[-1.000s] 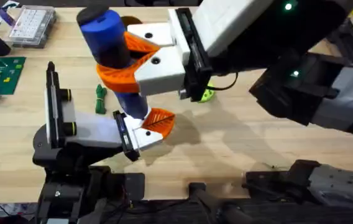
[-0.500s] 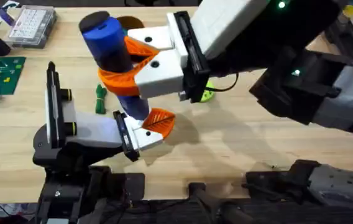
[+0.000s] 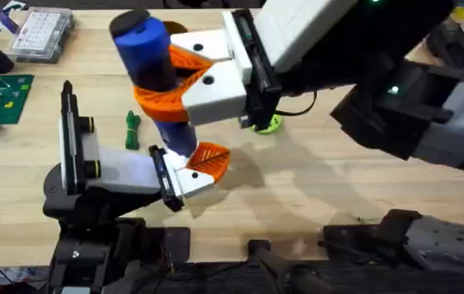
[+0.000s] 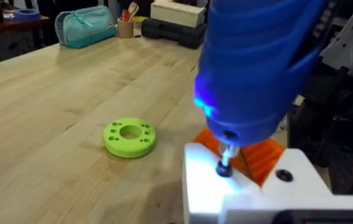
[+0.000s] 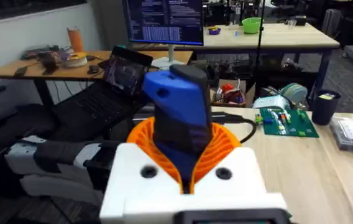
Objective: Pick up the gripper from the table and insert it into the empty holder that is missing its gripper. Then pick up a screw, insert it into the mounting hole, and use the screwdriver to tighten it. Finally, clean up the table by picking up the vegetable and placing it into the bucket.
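The screwdriver (image 3: pixel 154 77) stands upright, pinched in the right gripper's (image 3: pixel 175 86) jaws, so its bit (image 4: pixel 225 160) seats on the screw in the white mount. The left gripper's (image 3: pixel 203 163) jaws: cannot tell. The vegetable (image 3: pixel 132 129) waits on the table (image 3: pixel 314 188).

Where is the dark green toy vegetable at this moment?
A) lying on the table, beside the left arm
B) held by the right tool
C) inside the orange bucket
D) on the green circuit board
A: the vegetable lies on the bare wood of the table, just beside the left arm, and nothing touches it.
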